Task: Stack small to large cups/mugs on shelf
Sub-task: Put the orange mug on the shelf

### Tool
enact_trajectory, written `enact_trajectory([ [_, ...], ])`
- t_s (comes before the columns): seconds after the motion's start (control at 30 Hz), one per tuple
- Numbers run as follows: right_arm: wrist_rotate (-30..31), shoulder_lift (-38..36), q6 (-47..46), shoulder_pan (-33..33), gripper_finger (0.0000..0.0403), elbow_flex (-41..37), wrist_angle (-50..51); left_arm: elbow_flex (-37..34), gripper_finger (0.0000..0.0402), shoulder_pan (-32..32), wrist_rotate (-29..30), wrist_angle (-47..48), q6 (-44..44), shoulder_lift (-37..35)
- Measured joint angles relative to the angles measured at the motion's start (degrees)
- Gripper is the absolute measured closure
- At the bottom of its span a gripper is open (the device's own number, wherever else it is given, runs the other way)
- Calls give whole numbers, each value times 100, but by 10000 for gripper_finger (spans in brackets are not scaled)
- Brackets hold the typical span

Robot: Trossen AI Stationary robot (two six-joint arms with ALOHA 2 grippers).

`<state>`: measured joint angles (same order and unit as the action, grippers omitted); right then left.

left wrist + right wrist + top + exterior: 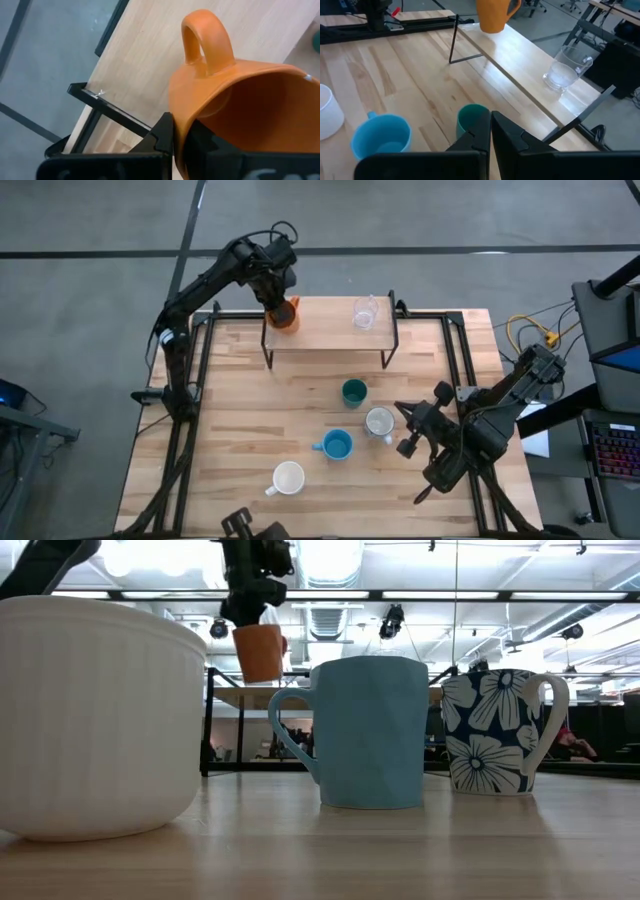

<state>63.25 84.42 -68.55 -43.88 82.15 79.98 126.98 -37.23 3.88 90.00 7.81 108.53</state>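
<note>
Fingers of the left gripper (279,301) were clamped on the rim of the orange ceramic mug (286,314), one finger (159,136) outside the wall and the other inside, and the mug hung tilted over the left end of the low shelf with a light wooden plank top and thin black legs (325,330). In the low view the orange mug (259,651) was above the plank, not touching it. On the right part of the same shelf stood the clear glass cup with a handle (365,312), upright and well apart from the orange one. The other four cups stood on the large wooden tabletop (230,420) in front of the shelf: the dark green cup (353,392) nearest to the shelf, the grey-white mug with a blue flower pattern (379,423) just beside the right gripper (418,427), the light blue mug (336,445) near the middle, and the white ribbed mug (288,478) closest to the front edge (its handle pointed to the left). The right gripper was held high over the right side of the table, and its fingers (507,131) were together, holding nothing, with the green cup (471,118) just beyond them.
</note>
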Motion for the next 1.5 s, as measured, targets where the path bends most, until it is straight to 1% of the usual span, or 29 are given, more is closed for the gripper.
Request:
enact_trajectory([
  [0.43,-81,0,0,0,394,0,-63,-125,400,-108,11,-2,-1,159],
  [0.67,-125,0,-24,0,394,1,-93,-427,400,-256,-93,-52,-36,102],
  [0.93,-195,0,-27,2,394,2,-100,-373,400,-247,-75,7,-12,105],
  [1.17,-197,0,-26,2,394,2,-107,-342,369,-246,11,27,20,128],
  [1.5,-221,2,2,2,394,2,-111,-328,361,-244,12,-184,120,108],
])
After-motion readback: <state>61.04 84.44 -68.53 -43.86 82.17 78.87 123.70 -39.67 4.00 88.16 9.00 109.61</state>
